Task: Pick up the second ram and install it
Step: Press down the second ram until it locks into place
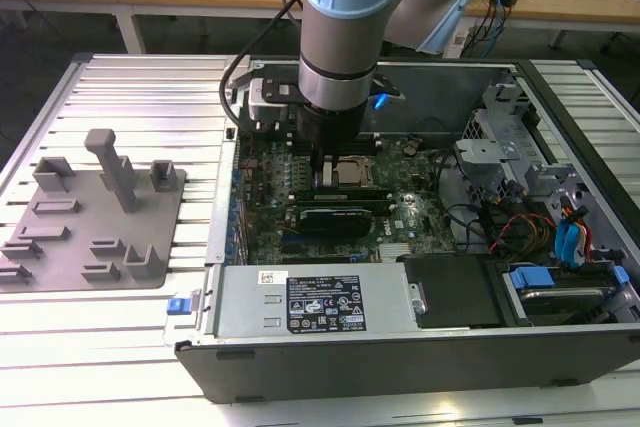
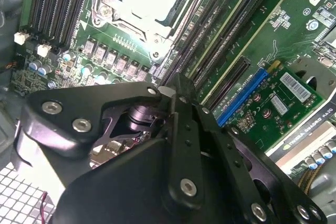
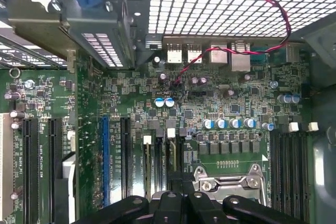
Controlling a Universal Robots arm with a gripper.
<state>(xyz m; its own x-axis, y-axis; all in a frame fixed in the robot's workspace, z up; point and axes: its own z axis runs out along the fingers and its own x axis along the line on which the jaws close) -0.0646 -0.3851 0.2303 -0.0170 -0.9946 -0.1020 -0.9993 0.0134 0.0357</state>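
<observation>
Right, you're looking at the install step, not the pick-up; the arm is reaching down inside the computer case (image 1: 400, 357) and the end effector (image 1: 328, 162) is hanging low over the motherboard (image 1: 405, 217), just beside the CPU socket (image 1: 352, 172) on the exterior view's left of it.

In both wrist views the end effector's tip (image 2: 176, 85) (image 3: 178, 182) is sitting right over the memory slots (image 3: 160, 156) next to the socket, v. close to the board or touching; can't tell which.

It's fully shut, but whether it's holding anything, can't tell; its own linkage is blocking the tip.

The second ram is hidden from you; judging by the pose, it's prob. under the tip at the slots, but that's a guess.

The grey tray (image 1: 80, 247) on the worktop (image 1: 130, 87), well apart from the case, is carrying just its raised blocks as far as you can see.

Seating is calling for the stick lying square along one slot, notch matching, and a straight, even press; any tilt is risking a jam or a bent latch.
</observation>
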